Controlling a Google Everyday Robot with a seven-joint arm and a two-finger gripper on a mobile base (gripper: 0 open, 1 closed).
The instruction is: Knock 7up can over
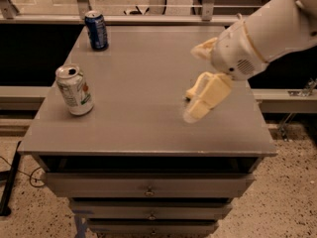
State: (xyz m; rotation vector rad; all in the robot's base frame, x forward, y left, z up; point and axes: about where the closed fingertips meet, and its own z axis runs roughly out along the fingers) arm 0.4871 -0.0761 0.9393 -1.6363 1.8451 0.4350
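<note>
The 7up can, silver-white with green print and a red-orange spot, stands upright near the left edge of the grey table top. My gripper hangs over the right half of the table on a white arm that comes in from the upper right. Its two cream fingers are spread apart and hold nothing. It is well to the right of the can and does not touch it.
A dark blue can stands upright at the back left corner. A yellow sponge lies on the right half, almost wholly hidden behind my gripper. Drawers sit under the top. A railing runs behind the table.
</note>
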